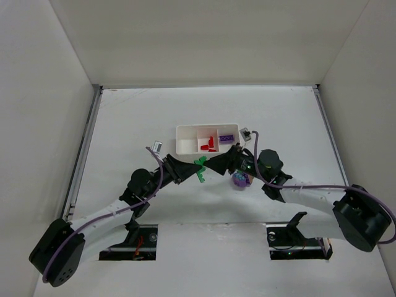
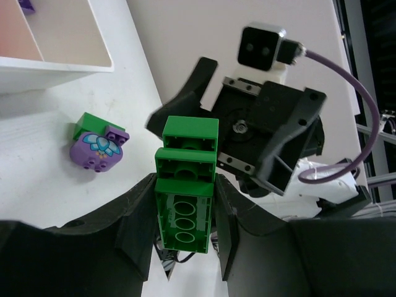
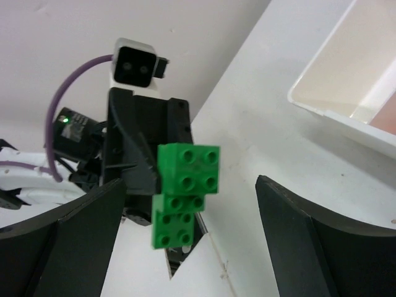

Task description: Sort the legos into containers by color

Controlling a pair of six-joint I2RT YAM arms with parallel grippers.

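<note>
The left gripper (image 2: 184,204) clamped the green lego stack (image 2: 187,148) just in front of the tray (image 1: 177,139), the stack's studs facing the right gripper (image 3: 192,189), whose fingers stood spread, holding nothing. The tray's left compartment (image 1: 187,141) lay nearer the left gripper

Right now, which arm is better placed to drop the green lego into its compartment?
Left. The left gripper is shut on the green lego, the right gripper is open, and the empty compartment is the leftmost one, nearest the left arm.
</note>
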